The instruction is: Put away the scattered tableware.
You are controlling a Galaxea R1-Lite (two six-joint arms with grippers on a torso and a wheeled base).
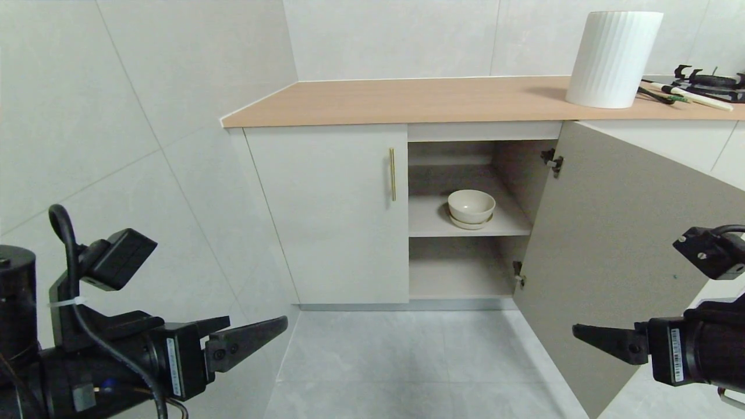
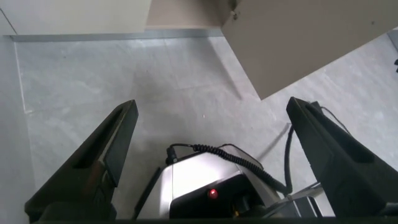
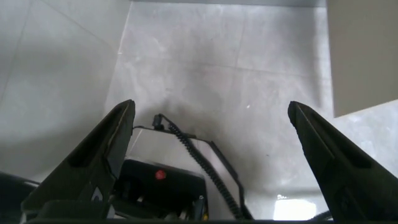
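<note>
Cream bowl [image 1: 471,205] on a saucer [image 1: 469,223], on the middle shelf [image 1: 430,220] of the open cupboard, centre of the head view.
Probably glazed ceramic: stiff, fairly heavy, slick and easily chipped, so best pinched over the rim wall. The bowl is round, pale and upright. Loose utensils [image 1: 687,96] lie on the worktop [image 1: 407,99], upper right. The left hand [image 2: 211,111] and right hand [image 3: 211,109] sit in the lower corners, fingers spread apart, holding nothing.

Bowl [image 1: 471,204]: one;
Plate [image 1: 469,224]: one;
Shelf [image 1: 428,219]: one;
Doors: two — open door [image 1: 605,250], shut door [image 1: 332,221];
Handle [image 1: 392,174]: one;
Hinges: two — upper hinge [image 1: 552,161], lower hinge [image 1: 518,274];
Counter [image 1: 407,99]: one;
Canister [image 1: 614,58]: one;
Utensils [image 1: 684,96]: several, count unclear
</note>
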